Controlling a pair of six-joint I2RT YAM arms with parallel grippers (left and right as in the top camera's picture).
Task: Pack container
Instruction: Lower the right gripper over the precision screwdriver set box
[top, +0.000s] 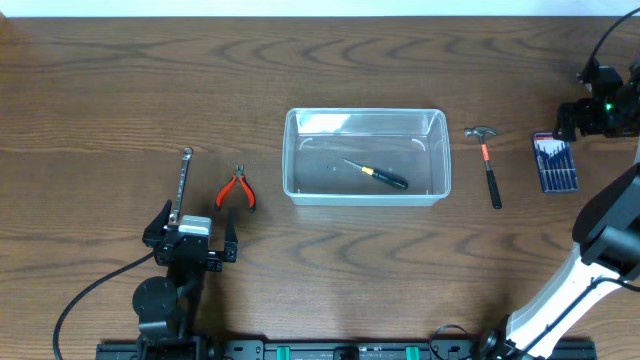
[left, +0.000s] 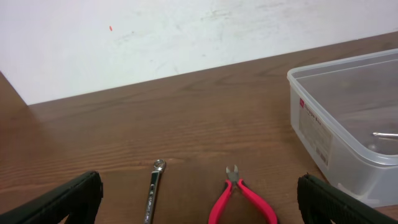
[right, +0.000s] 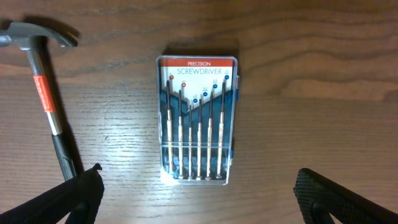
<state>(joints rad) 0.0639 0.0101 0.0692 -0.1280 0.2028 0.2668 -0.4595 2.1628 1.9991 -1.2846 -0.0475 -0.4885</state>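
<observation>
- Reading "PRECISION SCREWDRIVER", the screwdriver case (right: 197, 118) lies flat on the tabletop (top: 100, 100).
- Right fingers (right: 68, 196): spread apart, empty.
- Left fingers (left: 68, 199): spread apart, empty.
- Container (top: 365, 200): centre of tabletop, side sticker (left: 314, 134) illegible.

Screwdriver (top: 377, 175) inside clear container (top: 290, 160)

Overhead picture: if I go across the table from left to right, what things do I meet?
wrench → pliers → container → hammer → screwdriver set
</observation>
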